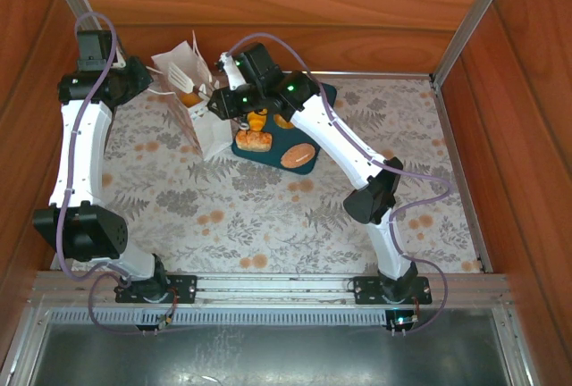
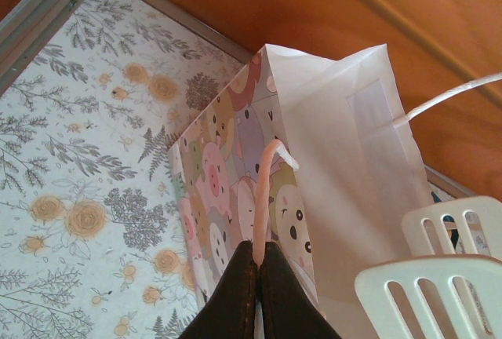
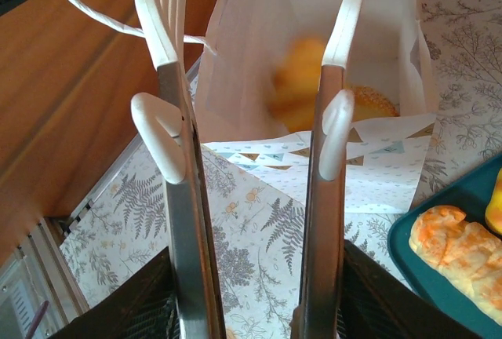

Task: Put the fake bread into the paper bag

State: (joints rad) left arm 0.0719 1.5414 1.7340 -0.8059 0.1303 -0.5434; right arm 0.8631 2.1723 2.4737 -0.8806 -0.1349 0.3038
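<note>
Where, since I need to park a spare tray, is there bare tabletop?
Free: the near-middle cloth, bordered by the left arm, the right arm and the teal tray. Also the far right corner beside the rail. Crowded: far left-centre, where the paper bag, tray, left gripper and right gripper cluster.

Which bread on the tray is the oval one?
The oval loaf on the tray's near right end, smooth and tan; the pull-apart roll left of it is ridged.

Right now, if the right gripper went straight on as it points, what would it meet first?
Probably the blurred fake bread in the open mouth of the paper bag; depth is unclear.
</note>
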